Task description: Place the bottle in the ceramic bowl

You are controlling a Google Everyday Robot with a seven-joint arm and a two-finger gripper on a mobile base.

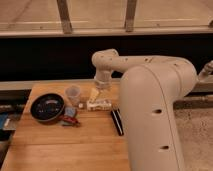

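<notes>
My gripper hangs just above the bottle, jaws spread wide but not fully, gripping nothing. The bottle lies on its side on the wooden table directly beneath my fingers, its long axis running left-right. The step in hand is the grasp. To do it well I'd drop straight down, straddle the bottle's short width near mid-length, and close firmly. It's smooth, whitish-cream plastic and rounded, so it likely rolls or squirts out if pinched off-centre or near the cap. The translucent plastic cup stands just to the left of my fingers; it looks light and easy to tip, so I should keep clear of it on the descent and on the carry. The ceramic bowl sits farther left beyond the cup: round, shallow, black, glossy, with pale markings inside. It has a hard rim, so I'd release low. A small colourful packet lies below-left of my fingers, and a black bar below-right, flat and rectangular.
</notes>
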